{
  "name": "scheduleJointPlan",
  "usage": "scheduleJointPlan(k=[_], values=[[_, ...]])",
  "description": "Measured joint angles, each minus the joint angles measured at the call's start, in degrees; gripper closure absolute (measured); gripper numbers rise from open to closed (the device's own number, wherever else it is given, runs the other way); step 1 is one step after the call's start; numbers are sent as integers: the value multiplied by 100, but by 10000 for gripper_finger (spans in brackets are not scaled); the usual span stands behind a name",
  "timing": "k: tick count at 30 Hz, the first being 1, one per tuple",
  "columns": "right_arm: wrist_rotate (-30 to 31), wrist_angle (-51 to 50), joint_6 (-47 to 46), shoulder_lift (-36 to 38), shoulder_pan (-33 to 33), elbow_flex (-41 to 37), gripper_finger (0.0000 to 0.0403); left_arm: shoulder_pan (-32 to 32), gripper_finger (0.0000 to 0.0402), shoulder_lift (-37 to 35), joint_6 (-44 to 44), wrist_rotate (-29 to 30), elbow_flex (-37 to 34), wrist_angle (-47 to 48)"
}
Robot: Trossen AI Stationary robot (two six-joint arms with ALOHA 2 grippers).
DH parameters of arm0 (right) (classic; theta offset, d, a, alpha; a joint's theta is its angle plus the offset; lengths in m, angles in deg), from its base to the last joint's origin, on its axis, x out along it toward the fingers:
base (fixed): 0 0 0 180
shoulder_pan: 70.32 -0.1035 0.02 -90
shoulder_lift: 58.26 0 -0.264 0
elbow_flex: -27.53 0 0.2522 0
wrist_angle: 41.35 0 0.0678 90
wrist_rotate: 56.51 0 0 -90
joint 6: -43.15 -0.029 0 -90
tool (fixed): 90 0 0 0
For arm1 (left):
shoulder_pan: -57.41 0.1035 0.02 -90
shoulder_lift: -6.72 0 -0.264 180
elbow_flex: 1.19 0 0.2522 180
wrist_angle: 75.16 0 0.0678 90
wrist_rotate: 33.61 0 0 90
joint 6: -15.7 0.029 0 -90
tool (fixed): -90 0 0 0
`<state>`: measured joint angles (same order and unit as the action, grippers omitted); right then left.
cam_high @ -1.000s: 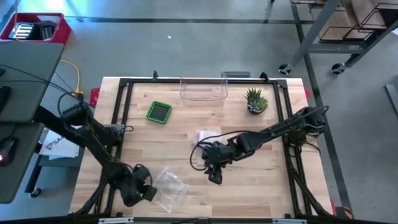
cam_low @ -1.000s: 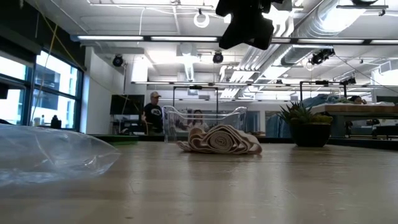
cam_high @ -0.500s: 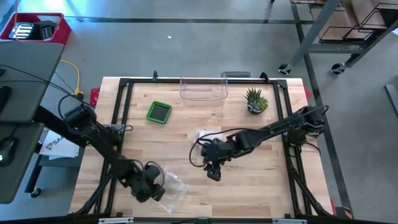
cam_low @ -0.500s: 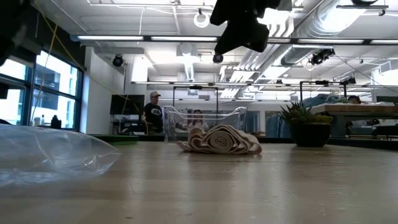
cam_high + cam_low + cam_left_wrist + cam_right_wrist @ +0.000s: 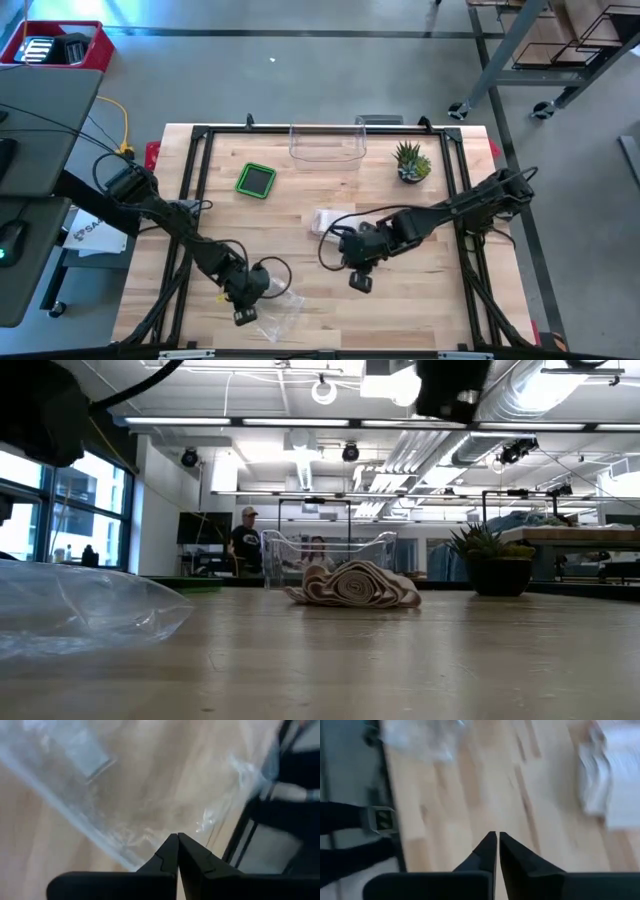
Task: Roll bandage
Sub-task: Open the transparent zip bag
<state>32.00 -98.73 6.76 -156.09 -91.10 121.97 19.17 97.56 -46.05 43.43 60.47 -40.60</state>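
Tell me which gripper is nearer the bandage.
Right. The right gripper is just in front of the bandage; the left gripper is at the plastic bag near the front edge.

On your table (image 5: pixel 420 300) you have a clear plastic bag (image 5: pixel 278 300) lying crumpled near the front edge. A green square container (image 5: pixel 256 180) sits toward the back left, with a clear plastic bin (image 5: pixel 326 145) at the back edge and a small potted plant (image 5: pixel 411 162) to its right. Beyond the table, a person (image 5: pixel 245 541) stands in the room.
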Motion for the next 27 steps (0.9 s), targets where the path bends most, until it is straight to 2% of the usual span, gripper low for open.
scheduleJointPlan(k=[4,9,14,18,20,23,25,27], values=[[192,-511,-259,-10,-220,-2,399,261,401,226,1060,-17,0,-317],[214,-633,-634,-1,-368,-2,402,671,401,954,1907,-613,156,-845],[277,-629,-1154,12,-483,-2,402,1240,401,1524,2445,-548,711,-920],[429,-613,-1536,12,-625,-2,402,1770,401,1911,2604,-320,1149,-1615],[631,-609,-1771,12,-712,-2,402,1979,401,2058,2808,-460,1475,-1829],[832,-624,-2060,59,-816,-2,402,2164,401,2061,3272,-844,1973,-1222],[923,-686,-2198,150,-849,-2,402,2218,401,1916,3694,-815,2206,-355],[1130,-840,-2403,224,-858,3,402,2261,401,1651,4117,-549,2338,350]])
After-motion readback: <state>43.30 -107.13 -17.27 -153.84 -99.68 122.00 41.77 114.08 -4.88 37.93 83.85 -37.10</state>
